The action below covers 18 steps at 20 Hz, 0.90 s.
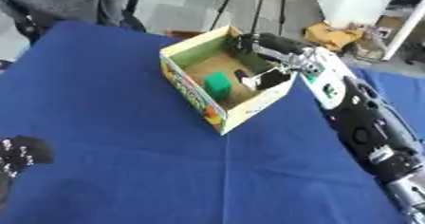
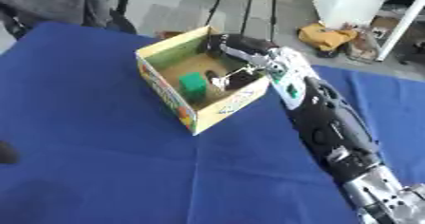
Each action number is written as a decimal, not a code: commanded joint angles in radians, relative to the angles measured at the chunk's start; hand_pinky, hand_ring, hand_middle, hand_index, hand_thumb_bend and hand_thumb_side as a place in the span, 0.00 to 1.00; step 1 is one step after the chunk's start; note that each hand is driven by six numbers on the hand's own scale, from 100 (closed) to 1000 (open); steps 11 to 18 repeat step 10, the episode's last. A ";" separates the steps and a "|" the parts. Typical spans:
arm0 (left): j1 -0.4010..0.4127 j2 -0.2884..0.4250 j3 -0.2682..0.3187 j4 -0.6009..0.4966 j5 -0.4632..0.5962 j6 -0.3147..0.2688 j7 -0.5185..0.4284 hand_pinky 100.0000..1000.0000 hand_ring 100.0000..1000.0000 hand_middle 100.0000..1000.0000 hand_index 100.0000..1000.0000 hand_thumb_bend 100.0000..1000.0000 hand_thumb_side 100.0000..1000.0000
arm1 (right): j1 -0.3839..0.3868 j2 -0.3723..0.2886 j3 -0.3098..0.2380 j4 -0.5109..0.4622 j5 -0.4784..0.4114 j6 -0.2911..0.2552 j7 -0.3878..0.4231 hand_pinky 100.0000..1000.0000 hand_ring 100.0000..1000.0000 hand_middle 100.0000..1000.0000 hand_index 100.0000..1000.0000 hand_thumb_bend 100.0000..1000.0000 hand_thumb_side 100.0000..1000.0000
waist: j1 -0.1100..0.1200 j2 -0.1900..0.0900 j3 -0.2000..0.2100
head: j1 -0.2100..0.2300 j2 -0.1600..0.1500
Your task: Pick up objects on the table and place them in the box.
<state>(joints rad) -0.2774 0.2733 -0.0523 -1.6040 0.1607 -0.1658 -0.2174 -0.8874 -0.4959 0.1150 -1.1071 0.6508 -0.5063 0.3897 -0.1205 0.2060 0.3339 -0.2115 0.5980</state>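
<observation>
1. Blue-draped counter [image 1: 108, 123], bare of loose objects in view.
2. Open cardboard box [image 1: 192, 95], light and thin-walled by the look, likely to slide or dent if knocked.
3. Right hand [image 2: 241, 52] reaching over the right rim into the box, fingers [image 2: 217, 79] curled downward; held contents, if any, impossible to tell.
4. Left hand [image 1: 21, 154] idle at the lower left edge, finger spread unclear.
5. Green block [image 1: 218, 85] upright inside the box; apparently rigid and light, best gripped across flat sides.
</observation>
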 commanded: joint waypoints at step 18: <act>0.013 0.031 0.028 -0.008 -0.011 -0.005 0.025 0.59 0.57 0.53 0.62 0.33 1.00 | 0.139 -0.204 -0.032 -0.325 -0.318 0.086 -0.009 0.68 0.76 0.82 0.87 0.00 0.12 | 0.022 -0.021 -0.089 | 0.051 0.007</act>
